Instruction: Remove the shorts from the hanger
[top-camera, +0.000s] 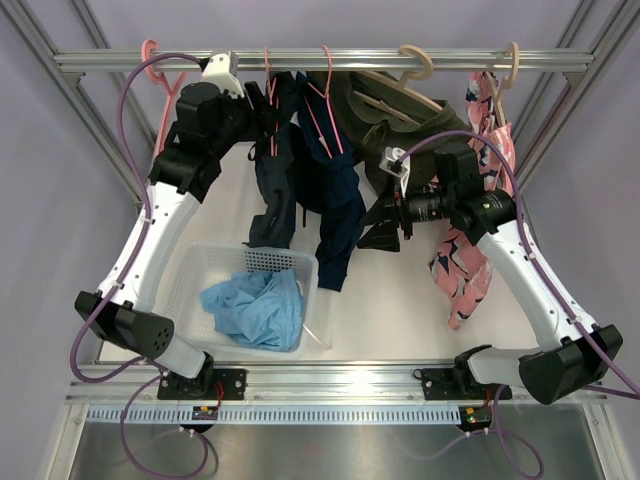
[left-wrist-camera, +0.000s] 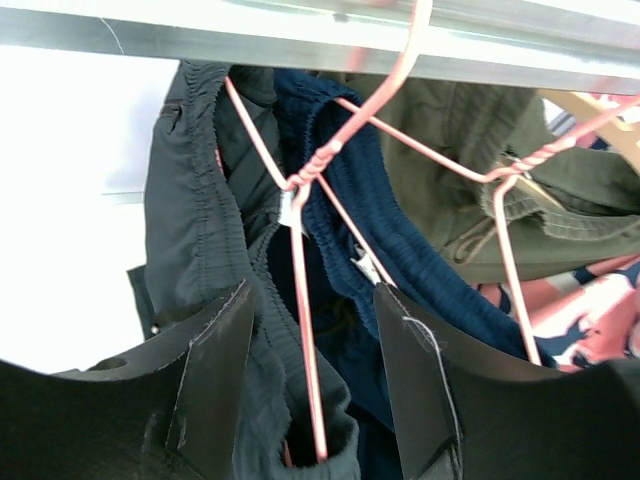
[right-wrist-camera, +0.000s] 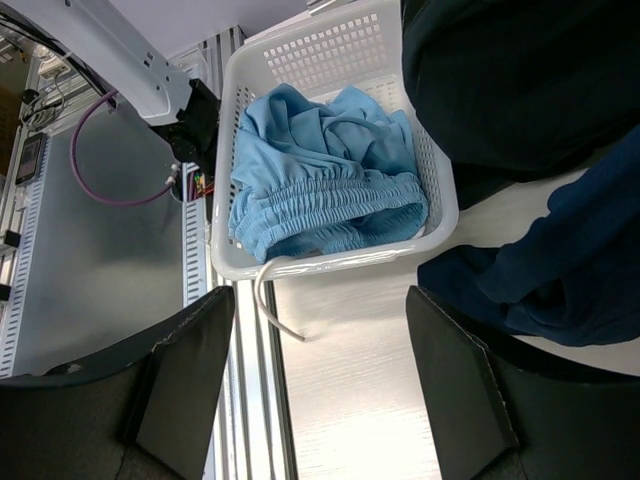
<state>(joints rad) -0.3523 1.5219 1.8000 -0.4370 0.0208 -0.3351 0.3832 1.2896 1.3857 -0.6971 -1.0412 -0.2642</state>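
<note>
Dark slate-navy shorts (top-camera: 272, 195) and deep navy shorts (top-camera: 336, 200) hang on pink wire hangers (top-camera: 327, 100) from the rail (top-camera: 420, 60). My left gripper (top-camera: 262, 115) is up at the rail, open. Its jaws straddle the slate waistband (left-wrist-camera: 200, 210) and one leg of the pink hanger (left-wrist-camera: 305, 330). The fabric lies against the left finger (left-wrist-camera: 215, 370). The deep navy waistband (left-wrist-camera: 400, 250) hangs just behind. Light sky-blue shorts (top-camera: 255, 308) lie crumpled in the white basket (top-camera: 195, 265). My right gripper (top-camera: 385, 222) hovers open and holds nothing.
Olive-green shorts (top-camera: 375, 120) hang on a wooden hanger, and a pink patterned pair (top-camera: 462, 270) hangs at the far right. A white curved wire (right-wrist-camera: 275, 315) sticks out under the basket rim (right-wrist-camera: 330, 262). Frame posts flank the table.
</note>
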